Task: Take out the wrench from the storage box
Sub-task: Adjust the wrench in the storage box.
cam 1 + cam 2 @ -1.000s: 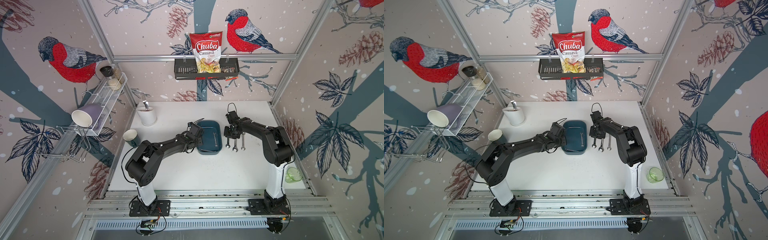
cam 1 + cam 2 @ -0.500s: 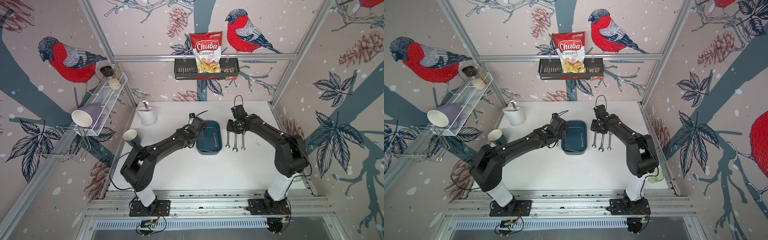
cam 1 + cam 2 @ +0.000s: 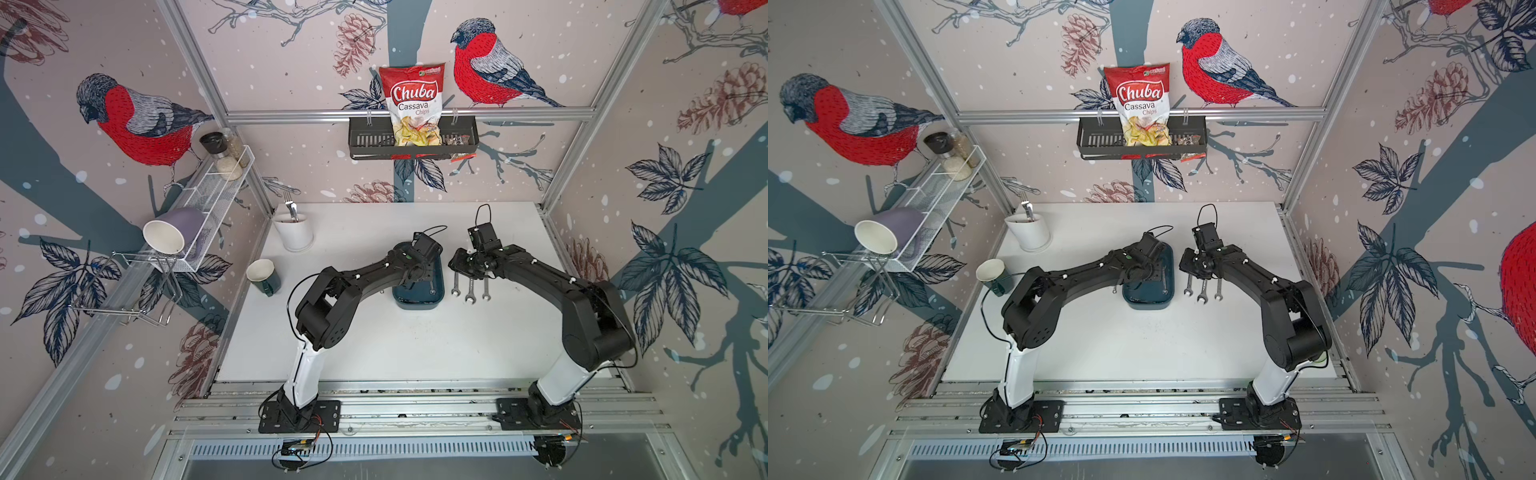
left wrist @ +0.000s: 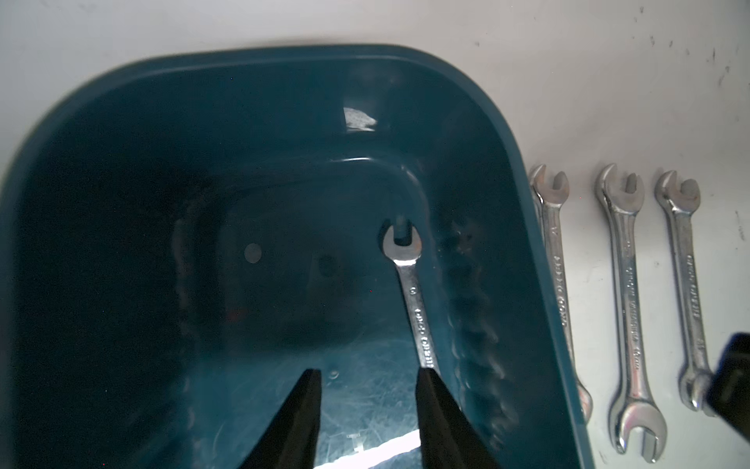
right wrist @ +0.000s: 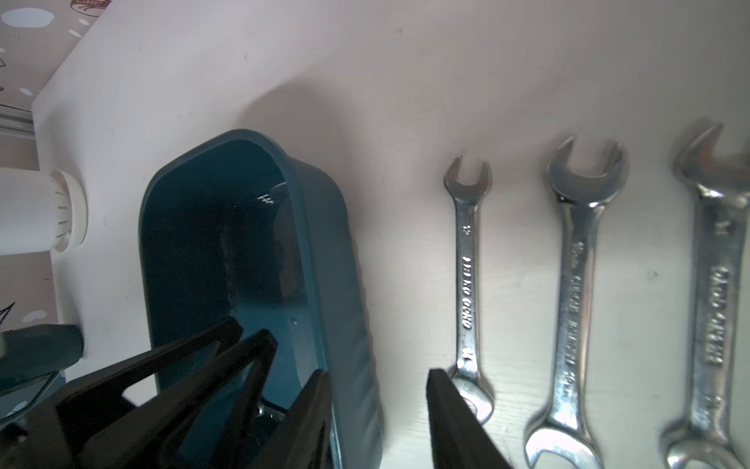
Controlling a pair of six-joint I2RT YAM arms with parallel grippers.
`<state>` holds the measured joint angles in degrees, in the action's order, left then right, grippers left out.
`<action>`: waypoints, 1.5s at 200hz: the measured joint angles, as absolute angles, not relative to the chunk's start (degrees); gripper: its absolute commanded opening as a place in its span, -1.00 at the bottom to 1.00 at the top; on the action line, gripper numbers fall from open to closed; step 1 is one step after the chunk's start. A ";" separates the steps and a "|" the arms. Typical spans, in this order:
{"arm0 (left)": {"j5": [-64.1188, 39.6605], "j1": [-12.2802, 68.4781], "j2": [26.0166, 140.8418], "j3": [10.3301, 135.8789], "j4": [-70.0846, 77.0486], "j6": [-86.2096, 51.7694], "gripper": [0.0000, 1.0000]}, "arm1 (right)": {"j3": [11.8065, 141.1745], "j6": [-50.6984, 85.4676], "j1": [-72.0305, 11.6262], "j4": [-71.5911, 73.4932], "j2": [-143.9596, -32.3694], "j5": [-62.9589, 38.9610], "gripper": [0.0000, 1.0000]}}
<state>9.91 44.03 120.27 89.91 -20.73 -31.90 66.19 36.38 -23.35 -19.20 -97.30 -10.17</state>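
Though the left end effector [image 4: 367, 390] hangs inside the storage box [image 4: 259, 93], the wrench [image 4: 412, 292] lies flat on the box floor along the wall nearest the right arm. Its handle end is hidden under one black finger [image 4: 440, 410]. The jaws stand partly apart, nothing between them. The right end effector [image 5: 377, 390], likewise parted and empty, hovers at that wall. Three more wrenches [image 4: 627, 304] lie in a row on the tabletop [image 4: 608, 81] just beside the box, their stamped lettering partly readable. Behind, a red bag [image 3: 415, 104] reads "Chuba Cassava Chips".
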 measured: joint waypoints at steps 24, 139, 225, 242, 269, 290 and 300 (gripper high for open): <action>9.28 44.77 123.26 92.29 -21.71 -31.53 0.01 | 65.10 37.60 -23.35 -16.47 -97.86 -11.29 -0.08; 16.38 46.76 129.27 97.23 -25.96 -31.57 0.20 | 60.97 37.87 -21.34 -12.40 -98.39 -13.80 -0.04; 23.18 44.40 128.70 97.45 -31.70 -31.57 -0.02 | 60.05 37.65 -20.34 -11.84 -97.69 -14.02 -0.04; 22.39 43.92 127.94 96.82 -31.88 -31.16 -0.03 | 59.99 37.63 -20.34 -11.77 -97.60 -14.17 -0.04; 19.88 43.53 126.17 95.26 -30.13 -28.29 -0.07 | 59.83 37.58 -20.25 -11.42 -97.51 -14.41 -0.04; 16.73 42.35 125.16 93.80 -27.75 -24.93 -0.08 | 59.48 37.45 -20.12 -11.25 -97.49 -14.70 -0.04; 15.49 41.74 124.88 93.23 -26.96 -23.29 -0.08 | 59.29 37.45 -20.03 -11.20 -97.45 -14.83 -0.04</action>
<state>15.49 41.74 124.88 93.23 -26.96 -23.29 59.29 37.45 -20.03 -11.20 -97.45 -14.83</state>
